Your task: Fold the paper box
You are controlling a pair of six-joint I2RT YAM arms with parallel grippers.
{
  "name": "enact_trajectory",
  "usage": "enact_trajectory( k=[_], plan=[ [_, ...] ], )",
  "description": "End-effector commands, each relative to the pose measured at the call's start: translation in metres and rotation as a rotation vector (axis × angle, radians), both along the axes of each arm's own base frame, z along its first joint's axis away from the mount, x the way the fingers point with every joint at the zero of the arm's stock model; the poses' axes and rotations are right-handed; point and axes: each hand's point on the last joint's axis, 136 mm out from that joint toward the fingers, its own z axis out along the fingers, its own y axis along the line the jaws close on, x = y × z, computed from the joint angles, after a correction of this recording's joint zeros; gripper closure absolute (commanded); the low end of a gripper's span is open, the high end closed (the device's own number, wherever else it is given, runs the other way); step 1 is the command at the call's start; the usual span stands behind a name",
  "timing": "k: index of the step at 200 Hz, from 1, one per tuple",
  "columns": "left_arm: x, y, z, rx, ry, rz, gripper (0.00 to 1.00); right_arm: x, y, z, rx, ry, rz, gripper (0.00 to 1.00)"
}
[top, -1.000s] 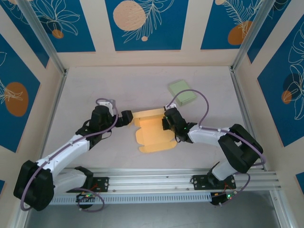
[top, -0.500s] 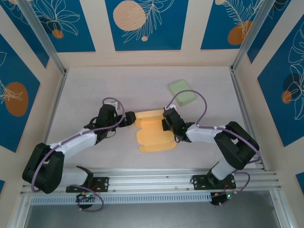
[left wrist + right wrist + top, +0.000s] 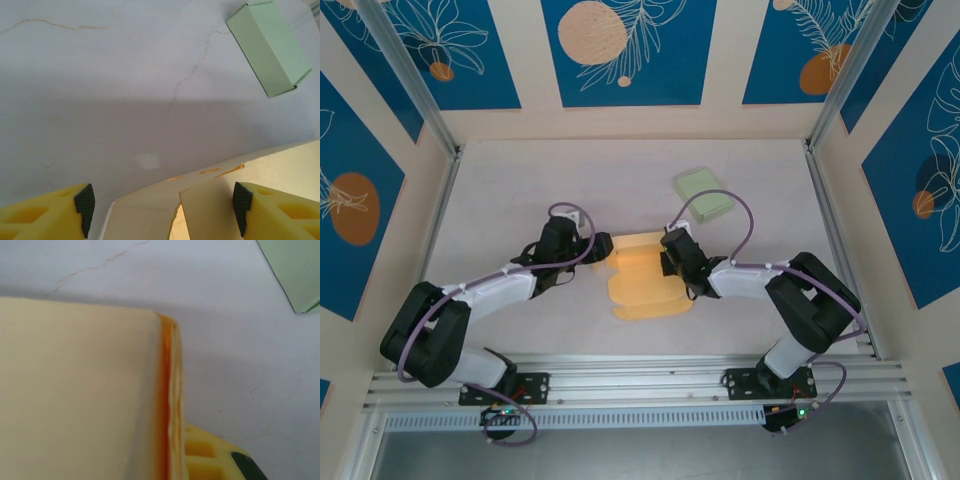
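Note:
The paper box lies partly folded in the middle of the table, orange inside and cream outside. My left gripper is at its far left corner. In the left wrist view the gripper stands open, with two cream flaps of the box between its black pads. The left pad is clear of the flaps. My right gripper is shut on the box's right wall. The right wrist view shows that wall edge-on beside one yellow finger; the other finger is hidden behind the paper.
A closed pale green box lies at the back right, about a hand's width beyond the right gripper; it also appears in the left wrist view. Bare grey table surrounds the work. Metal posts and walls bound the sides.
My left gripper has slid right onto the box's far left corner and its jaws have narrowed. The right gripper has kept its hold, shifting only slightly.

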Motion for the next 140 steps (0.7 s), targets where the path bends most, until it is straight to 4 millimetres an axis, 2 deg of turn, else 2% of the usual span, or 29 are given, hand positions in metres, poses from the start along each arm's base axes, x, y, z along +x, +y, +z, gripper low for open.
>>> enact_trajectory(
  k=[1, 49, 108, 140],
  plan=[
    [0.000, 0.021, -0.014, 0.095, 0.016, 0.080, 0.28, 0.010, 0.006, 0.008, 0.036, -0.019, -0.028, 1.00],
    [0.002, 0.045, -0.020, 0.165, 0.026, 0.105, 0.24, 0.012, 0.004, 0.001, 0.064, 0.031, -0.020, 1.00],
    [-0.007, 0.040, -0.046, 0.168, 0.096, 0.029, 0.22, 0.015, 0.002, -0.005, 0.088, 0.070, -0.020, 1.00],
    [-0.013, 0.057, -0.053, 0.193, 0.103, 0.028, 0.22, 0.017, -0.001, -0.006, 0.073, 0.088, -0.030, 1.00]
  ],
)
